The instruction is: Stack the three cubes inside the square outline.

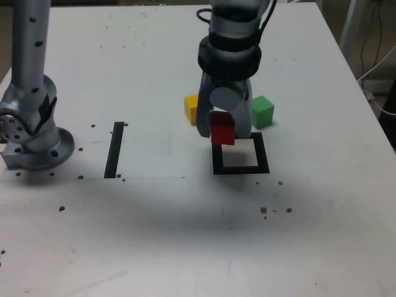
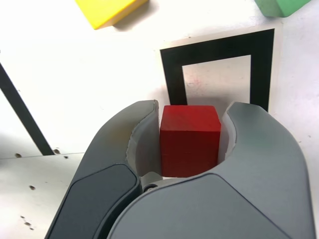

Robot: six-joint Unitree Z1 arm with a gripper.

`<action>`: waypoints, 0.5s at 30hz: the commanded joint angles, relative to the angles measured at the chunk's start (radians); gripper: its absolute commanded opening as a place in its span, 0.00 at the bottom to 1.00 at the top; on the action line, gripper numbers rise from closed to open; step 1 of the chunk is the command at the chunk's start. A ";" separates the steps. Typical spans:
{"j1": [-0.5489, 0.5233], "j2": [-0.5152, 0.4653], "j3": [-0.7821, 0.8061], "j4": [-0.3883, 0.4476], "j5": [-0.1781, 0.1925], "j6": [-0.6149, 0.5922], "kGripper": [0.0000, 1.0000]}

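My gripper [image 1: 223,131] is shut on the red cube [image 1: 223,132] and holds it above the table, over the near-left part of the black square outline [image 1: 241,168]. In the wrist view the red cube [image 2: 190,139] sits squeezed between both grey fingers [image 2: 144,134], with the square outline [image 2: 219,50] just beyond it and its white centre bare. The yellow cube [image 1: 191,108] rests on the table behind the gripper, partly hidden by it, and shows as the yellow cube [image 2: 110,10] at the wrist view's edge. The green cube [image 1: 262,111] stands beyond the outline's far right corner.
A straight black strip [image 1: 114,149] lies on the white table [image 1: 185,235] in the exterior view's left half. The arm's grey base [image 1: 31,124] stands at the far left. Small dark specks dot the tabletop. Cables hang past the table's right edge.
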 commanded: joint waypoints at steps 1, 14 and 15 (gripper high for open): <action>-0.001 0.020 -0.010 -0.005 -0.004 -0.013 0.22; 0.007 0.074 -0.005 -0.074 -0.024 -0.031 0.22; 0.009 0.077 -0.003 -0.079 -0.024 -0.031 0.22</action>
